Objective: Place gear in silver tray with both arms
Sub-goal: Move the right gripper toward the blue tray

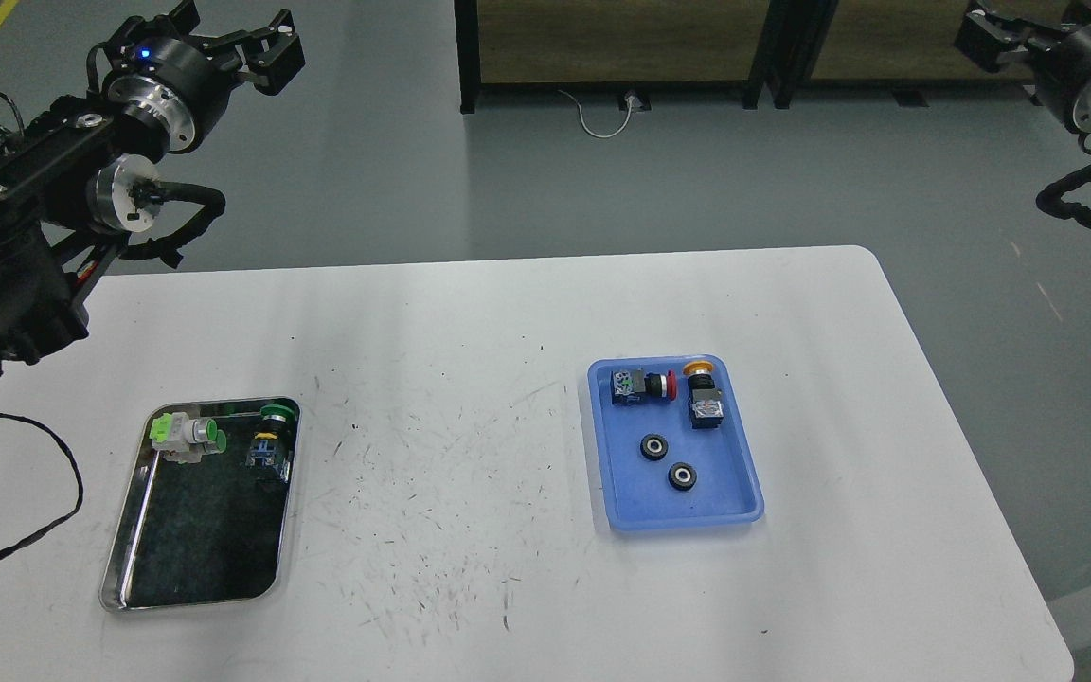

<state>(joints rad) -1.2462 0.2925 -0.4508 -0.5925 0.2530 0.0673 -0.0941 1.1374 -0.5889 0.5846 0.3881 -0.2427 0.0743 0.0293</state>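
Observation:
Two small black gears (653, 447) (681, 475) lie side by side in the blue plastic tray (711, 507) right of the table's centre. The silver tray (193, 545) sits near the front left; its dark base is bare in the near half. My left gripper (266, 43) hangs high at the upper left, beyond the table's far edge, fingers apart and empty. My right gripper (986, 33) is raised at the upper right corner, far from both trays, and its fingers cannot be told apart.
A green-and-white push button (187, 436) and a green-capped switch (271, 438) lie in the silver tray's far end. A red button switch (642, 385) and an orange one (703, 393) occupy the blue tray's far end. The white table (470, 379) spans between the trays.

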